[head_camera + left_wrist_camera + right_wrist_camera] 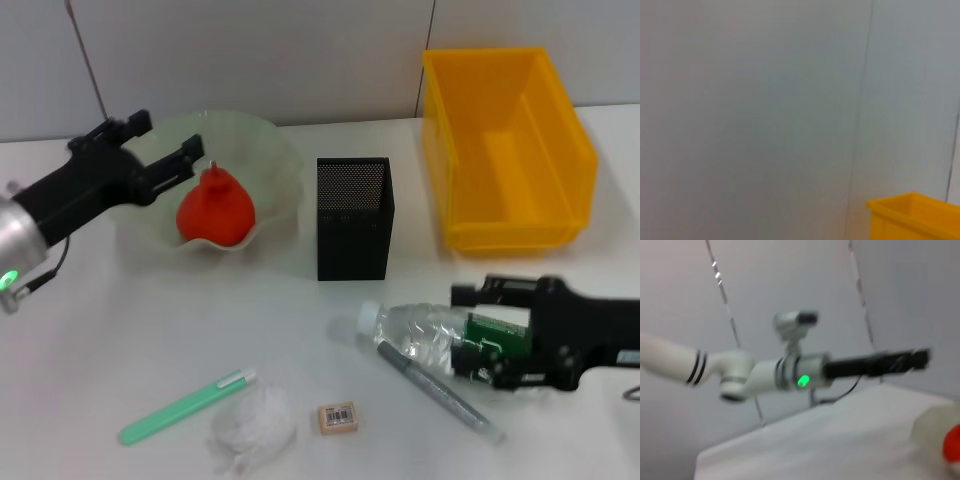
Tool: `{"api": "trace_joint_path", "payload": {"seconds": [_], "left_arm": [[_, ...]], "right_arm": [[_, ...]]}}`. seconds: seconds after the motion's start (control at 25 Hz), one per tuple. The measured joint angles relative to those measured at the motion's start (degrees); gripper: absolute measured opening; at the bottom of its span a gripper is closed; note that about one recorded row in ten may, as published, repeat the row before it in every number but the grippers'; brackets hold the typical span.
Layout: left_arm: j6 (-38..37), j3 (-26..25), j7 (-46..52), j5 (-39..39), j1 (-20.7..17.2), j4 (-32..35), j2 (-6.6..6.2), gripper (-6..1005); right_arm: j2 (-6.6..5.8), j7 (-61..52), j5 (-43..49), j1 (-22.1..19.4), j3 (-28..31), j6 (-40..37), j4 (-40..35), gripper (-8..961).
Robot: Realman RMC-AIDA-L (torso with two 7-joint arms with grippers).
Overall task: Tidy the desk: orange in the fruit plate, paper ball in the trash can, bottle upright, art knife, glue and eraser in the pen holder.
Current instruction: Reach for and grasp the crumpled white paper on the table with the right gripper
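Observation:
The orange (215,210) rests in the pale-green fruit plate (282,160) at the back left. My left gripper (168,135) hovers open just above and left of it, holding nothing. The bottle (415,333) lies on its side at the front right, cap pointing left. My right gripper (490,337) is open, with a finger on each side of the bottle's green label. The paper ball (250,428), the green art knife (185,408) and the eraser (338,417) lie near the front edge. The grey pen-shaped glue (438,390) lies against the bottle. The pen holder (355,220) stands mid-table.
The yellow trash can (505,150) stands at the back right; its corner (915,215) shows in the left wrist view before a bare wall. The right wrist view shows my left arm (790,375) and a sliver of the orange (954,447).

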State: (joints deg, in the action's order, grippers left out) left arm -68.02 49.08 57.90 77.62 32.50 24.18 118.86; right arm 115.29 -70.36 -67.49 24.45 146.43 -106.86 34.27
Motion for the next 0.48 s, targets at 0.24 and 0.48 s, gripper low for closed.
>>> {"api": "trace_joint_path", "payload": {"seconds": [0.24,0.48], "left_arm": [[-7.0,0.2,-12.4,-5.6,-9.1,-3.7,0.21,832],[-11.5,-0.3,-20.5,-8.9,-14.1,-8.5,0.08,831]], "right_arm": [[-0.18,-8.4,-0.8,0.8,4.0,-7.5,9.0,764],[-1.38,-29.0,0.4,4.1,-2.1,-6.8,26.9,763]]}}
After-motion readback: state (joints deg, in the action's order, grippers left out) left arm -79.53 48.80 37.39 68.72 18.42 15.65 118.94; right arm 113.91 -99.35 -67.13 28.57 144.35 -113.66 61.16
